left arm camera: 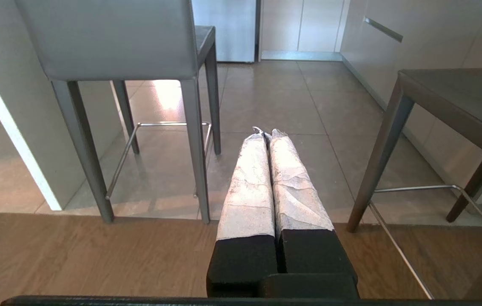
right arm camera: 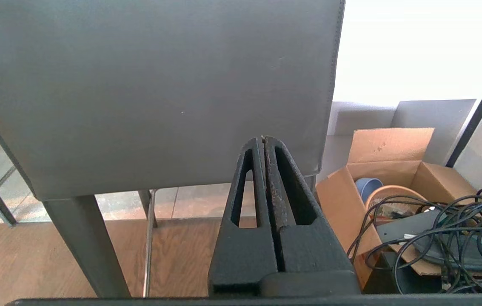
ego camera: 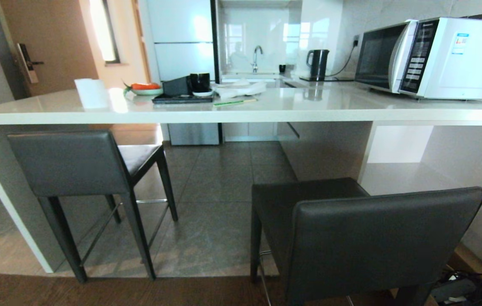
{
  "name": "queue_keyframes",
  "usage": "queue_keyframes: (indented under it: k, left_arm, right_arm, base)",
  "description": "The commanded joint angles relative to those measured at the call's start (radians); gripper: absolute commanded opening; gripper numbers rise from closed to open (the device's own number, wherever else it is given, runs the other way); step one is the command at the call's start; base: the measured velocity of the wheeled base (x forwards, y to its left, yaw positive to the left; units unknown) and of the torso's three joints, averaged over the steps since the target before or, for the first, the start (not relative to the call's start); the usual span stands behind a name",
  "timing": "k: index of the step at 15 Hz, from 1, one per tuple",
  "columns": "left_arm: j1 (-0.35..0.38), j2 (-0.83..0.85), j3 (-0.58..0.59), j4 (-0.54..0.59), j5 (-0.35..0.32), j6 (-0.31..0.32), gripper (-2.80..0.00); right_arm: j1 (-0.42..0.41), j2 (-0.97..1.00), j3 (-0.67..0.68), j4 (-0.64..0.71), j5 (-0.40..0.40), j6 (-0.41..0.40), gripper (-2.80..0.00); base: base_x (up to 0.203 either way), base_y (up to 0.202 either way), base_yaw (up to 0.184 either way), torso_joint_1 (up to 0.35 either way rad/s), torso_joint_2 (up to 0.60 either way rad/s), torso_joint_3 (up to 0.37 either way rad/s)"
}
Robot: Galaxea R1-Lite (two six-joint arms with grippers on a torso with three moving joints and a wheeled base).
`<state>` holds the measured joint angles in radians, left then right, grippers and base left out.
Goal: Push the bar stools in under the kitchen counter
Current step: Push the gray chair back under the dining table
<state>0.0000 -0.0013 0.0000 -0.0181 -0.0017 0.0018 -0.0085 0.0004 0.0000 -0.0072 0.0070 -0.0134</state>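
Because the kitchen worktop spans the whole head view as a long white slab with open room beneath, it sets the limit for everything else: its thick edge sits above the stools' backrests, so both should slide under without catching. The nearer bar stool stands on the robot's right, well out from the edge, its padded dark-grey backrest facing the robot. The farther bar stool on the left is already partly beneath, seat under the slab, just beside the white end panel.

Both look rigid and fairly heavy for their slim legs, tall and so likely to tip if shoved high. The backrest leather would give a little and looks smooth; a flat push low on the backrest, or at seat level, seems safest. The change from wooden floor to tiles may snag the feet.

The right gripper hangs close behind the nearer backrest, fingers together and empty. The left gripper points at the tiles between the stools, pressed together too.
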Motion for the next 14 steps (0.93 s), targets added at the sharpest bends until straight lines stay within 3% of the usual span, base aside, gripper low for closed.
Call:
queue_keyframes:
  k: [1, 14]
  left_arm:
    - [0.000, 0.000, 0.009, 0.000, 0.000, 0.000, -2.80]
    - [0.000, 0.000, 0.009, 0.000, -0.001, 0.001, -2.80]
  right_arm:
    - [0.001, 0.001, 0.006, 0.000, -0.001, 0.000, -2.80]
    - [0.001, 0.001, 0.009, -0.007, -0.001, 0.003, -2.80]
  base:
    - [0.000, 0.000, 0.000, 0.000, 0.00, 0.000]
    - [0.000, 0.000, 0.000, 0.000, 0.00, 0.000]
